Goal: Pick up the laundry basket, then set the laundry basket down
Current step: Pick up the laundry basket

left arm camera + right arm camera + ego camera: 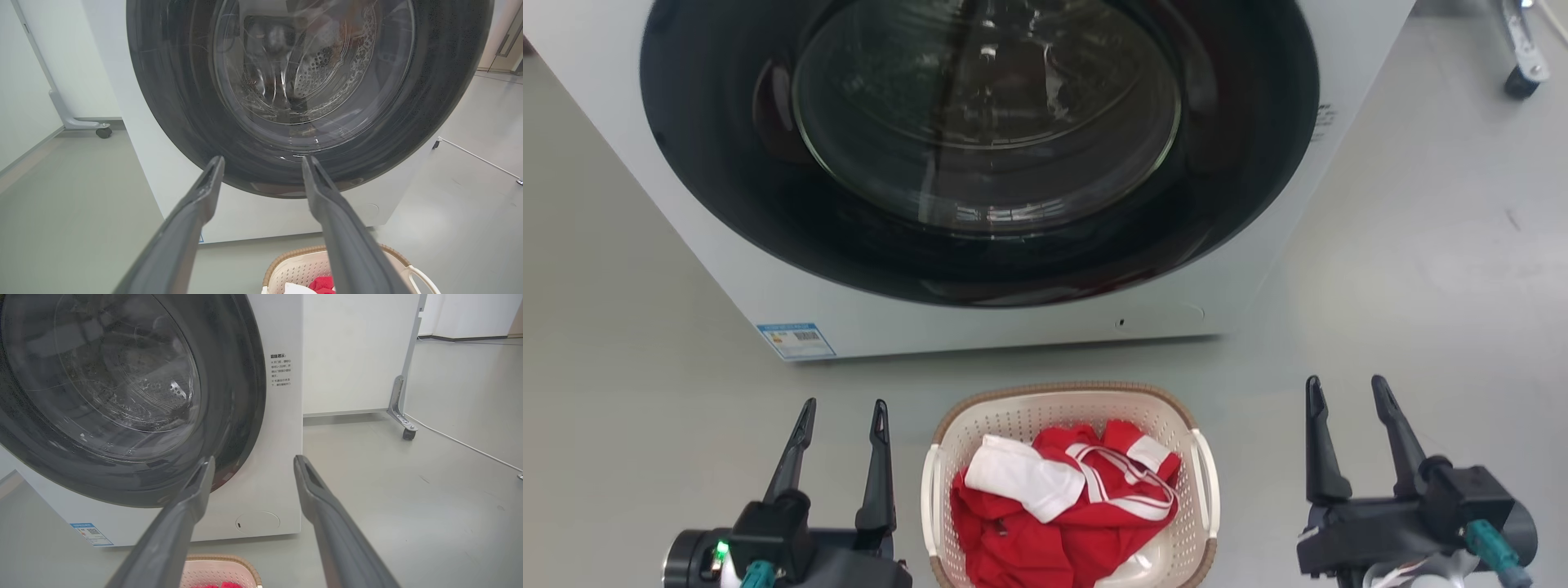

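The laundry basket (1068,402), cream with a brown woven-look rim and white side handles, stands on the floor just in front of the washer, holding red and white clothes (1062,498). My left gripper (843,412) hangs open to the basket's left, apart from its handle. My right gripper (1346,389) is open farther off on the basket's right. The left wrist view has the basket (300,265) at the bottom edge, right of the open left gripper (261,163). In the right wrist view a bit of the basket's rim (229,561) peeks up below the open right gripper (252,462).
The white washer (849,318) with its round dark glass door (980,122) shut rises right behind the basket. A caster leg of a white partition (402,416) stands to the right and a thin cable (461,445) runs across the grey floor.
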Motion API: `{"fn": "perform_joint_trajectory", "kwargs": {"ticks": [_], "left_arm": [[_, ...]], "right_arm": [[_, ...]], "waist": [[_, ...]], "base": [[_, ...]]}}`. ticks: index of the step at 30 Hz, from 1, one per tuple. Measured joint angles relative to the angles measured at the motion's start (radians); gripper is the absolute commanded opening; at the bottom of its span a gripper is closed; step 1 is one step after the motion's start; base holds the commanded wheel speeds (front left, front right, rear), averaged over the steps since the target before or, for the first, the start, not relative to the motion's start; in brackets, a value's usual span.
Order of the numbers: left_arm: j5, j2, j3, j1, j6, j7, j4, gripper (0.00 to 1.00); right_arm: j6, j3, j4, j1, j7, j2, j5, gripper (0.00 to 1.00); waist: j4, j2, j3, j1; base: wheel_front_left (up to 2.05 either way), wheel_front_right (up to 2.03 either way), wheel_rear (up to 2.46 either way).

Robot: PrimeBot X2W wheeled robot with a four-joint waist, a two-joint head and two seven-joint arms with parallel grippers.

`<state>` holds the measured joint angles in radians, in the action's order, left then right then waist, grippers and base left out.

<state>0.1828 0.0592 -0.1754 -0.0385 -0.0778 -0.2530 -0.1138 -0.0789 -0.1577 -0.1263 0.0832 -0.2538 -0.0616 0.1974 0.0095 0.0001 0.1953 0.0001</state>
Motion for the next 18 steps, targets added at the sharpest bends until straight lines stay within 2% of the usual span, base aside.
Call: {"fn": "perform_joint_trajectory", "kwargs": {"ticks": [18], "left_arm": [[0.051, -0.013, -0.018, -0.261, 0.035, 0.032, -0.316, 1.0]], "right_arm": [[0.032, 0.014, -0.26, 0.25, 0.007, -0.019, 0.015, 1.0]], "waist": [[0.032, 0.0, 0.245, 0.0001]], "base": [[0.0, 0.0, 0.0]]}}
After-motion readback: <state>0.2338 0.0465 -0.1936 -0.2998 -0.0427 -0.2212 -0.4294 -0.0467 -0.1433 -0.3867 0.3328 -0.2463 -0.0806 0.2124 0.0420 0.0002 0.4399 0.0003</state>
